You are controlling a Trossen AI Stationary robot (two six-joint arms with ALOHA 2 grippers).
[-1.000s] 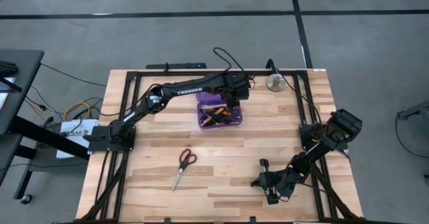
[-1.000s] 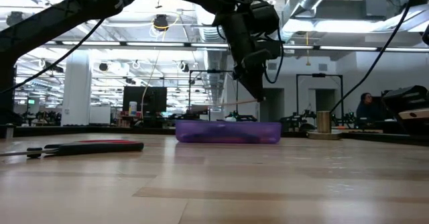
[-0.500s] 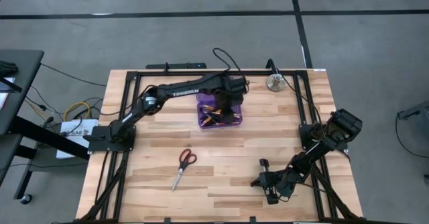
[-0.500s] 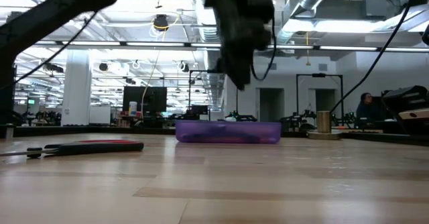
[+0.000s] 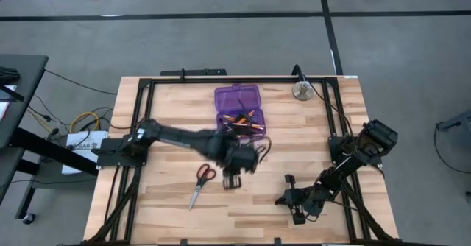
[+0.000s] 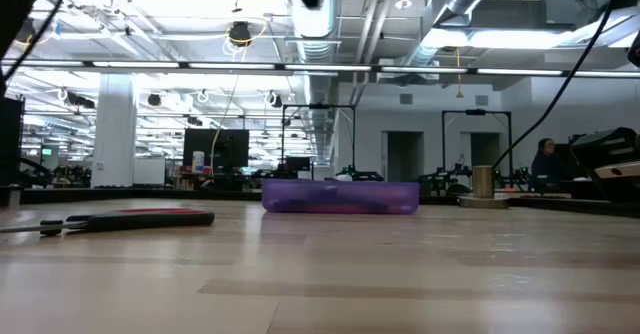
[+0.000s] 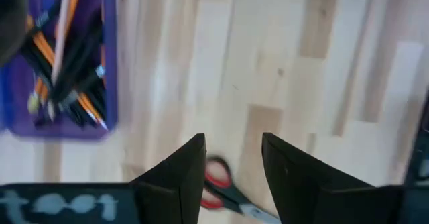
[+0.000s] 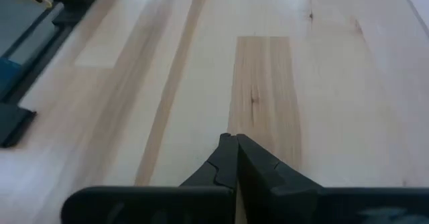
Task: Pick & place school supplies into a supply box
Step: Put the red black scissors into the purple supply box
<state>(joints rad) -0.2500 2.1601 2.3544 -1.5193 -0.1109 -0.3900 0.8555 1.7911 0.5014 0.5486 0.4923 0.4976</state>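
Silver disc point(image 5: 302, 91) near purple box point(image 5: 239, 113), scissors point(image 5: 200, 183) apart

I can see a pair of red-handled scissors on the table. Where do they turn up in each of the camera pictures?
High view: the scissors lie left of centre, toward the near edge.
Low view: flat at far left.
Left wrist view: red handles between the open left gripper fingers.
Right wrist view: not in it.
Shared landmark: the purple box.

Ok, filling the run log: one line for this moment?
left gripper: open, above scissors | right gripper: shut, parked | box: holds pencils, pens
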